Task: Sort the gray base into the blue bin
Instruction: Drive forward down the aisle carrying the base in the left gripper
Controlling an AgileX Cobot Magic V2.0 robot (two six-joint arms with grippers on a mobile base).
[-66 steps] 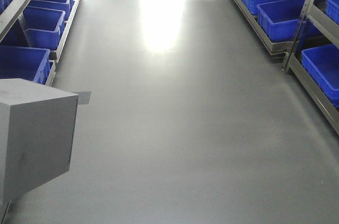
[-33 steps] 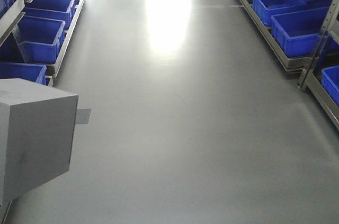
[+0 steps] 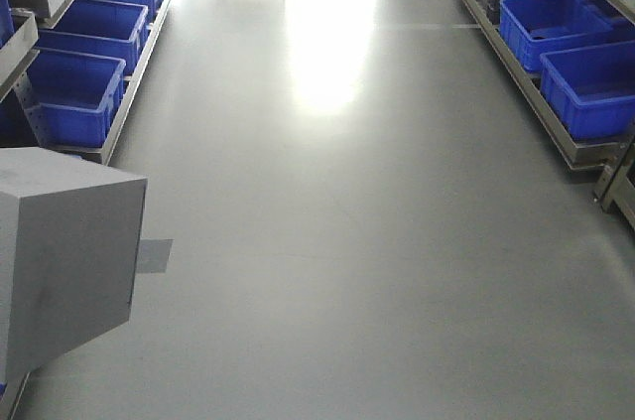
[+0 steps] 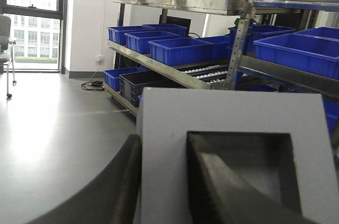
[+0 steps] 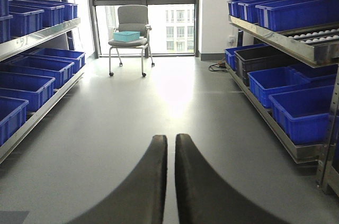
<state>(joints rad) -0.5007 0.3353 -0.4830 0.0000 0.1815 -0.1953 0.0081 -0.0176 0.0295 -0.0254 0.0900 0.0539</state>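
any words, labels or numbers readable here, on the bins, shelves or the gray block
None can be read in any view.
gray base: plain sides, no marking.
blue bins: no label visible on their walls.
teal box on the chair: too small to tell whether it bears print.
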